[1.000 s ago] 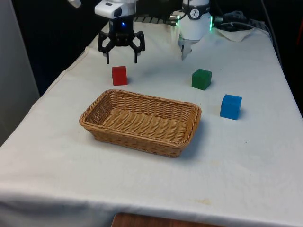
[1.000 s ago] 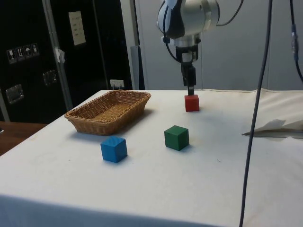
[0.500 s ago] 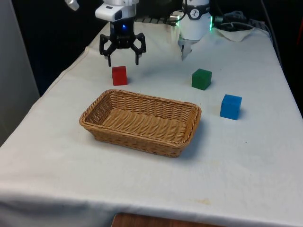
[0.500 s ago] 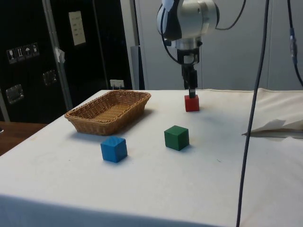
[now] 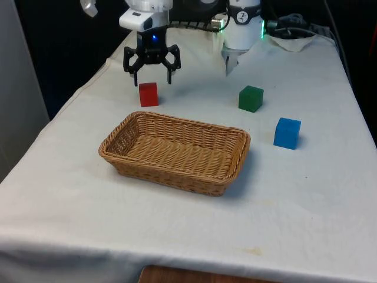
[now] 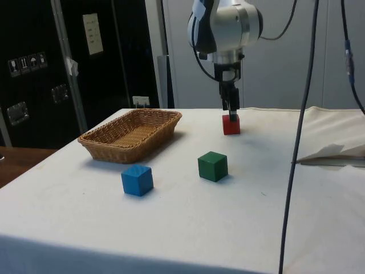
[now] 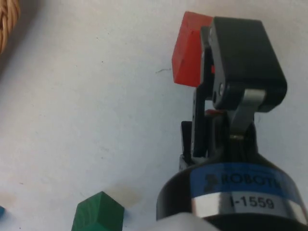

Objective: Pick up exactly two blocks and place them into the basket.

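The small red cube block [image 5: 148,94] sits on the white tablecloth [image 5: 306,194] just beyond the rectangular woven wicker basket's [image 5: 175,152] far rim, its far side partly hidden by the black two-finger gripper [image 5: 151,76] hovering directly above, fingers spread wide, gripping nothing. The green cube [image 5: 251,98] and blue cube [image 5: 287,132] stand well apart, open cloth around them.

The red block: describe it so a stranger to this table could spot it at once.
Start at the wicker basket in the middle of the white-clothed table. Beyond its far corner, toward the front view's left, the red block sits on the cloth under the open tool. It is the lone red cube; the green block and blue block lie toward the right.
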`<move>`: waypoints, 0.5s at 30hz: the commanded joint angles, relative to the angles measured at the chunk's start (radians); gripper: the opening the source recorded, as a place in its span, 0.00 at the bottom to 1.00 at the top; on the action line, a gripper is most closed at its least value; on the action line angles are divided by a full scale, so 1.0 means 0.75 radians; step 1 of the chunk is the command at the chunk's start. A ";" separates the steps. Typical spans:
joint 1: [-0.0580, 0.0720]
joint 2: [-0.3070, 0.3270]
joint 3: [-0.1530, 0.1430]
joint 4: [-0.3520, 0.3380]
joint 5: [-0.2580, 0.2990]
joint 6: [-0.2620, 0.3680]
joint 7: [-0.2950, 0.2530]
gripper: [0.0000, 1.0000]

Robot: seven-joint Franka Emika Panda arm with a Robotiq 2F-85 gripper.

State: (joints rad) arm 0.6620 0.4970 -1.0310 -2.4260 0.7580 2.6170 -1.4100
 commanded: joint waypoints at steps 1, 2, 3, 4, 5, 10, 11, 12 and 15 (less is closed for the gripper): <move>-0.044 0.021 0.067 0.005 0.060 0.032 -0.044 1.00; -0.045 0.028 0.068 0.009 0.065 0.031 -0.048 1.00; -0.045 0.035 0.069 0.012 0.071 0.031 -0.053 1.00; -0.048 0.049 0.072 0.019 0.084 0.028 -0.063 1.00; -0.048 0.057 0.073 0.023 0.091 0.027 -0.069 1.00; -0.051 0.097 0.080 0.043 0.125 0.020 -0.091 1.00; -0.051 0.104 0.081 0.045 0.131 0.017 -0.095 1.00; -0.051 0.112 0.084 0.049 0.139 0.016 -0.099 1.00; -0.049 0.128 0.088 0.057 0.153 0.013 -0.105 1.00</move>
State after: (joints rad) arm 0.6560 0.5820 -1.0130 -2.3890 0.8370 2.6040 -1.4670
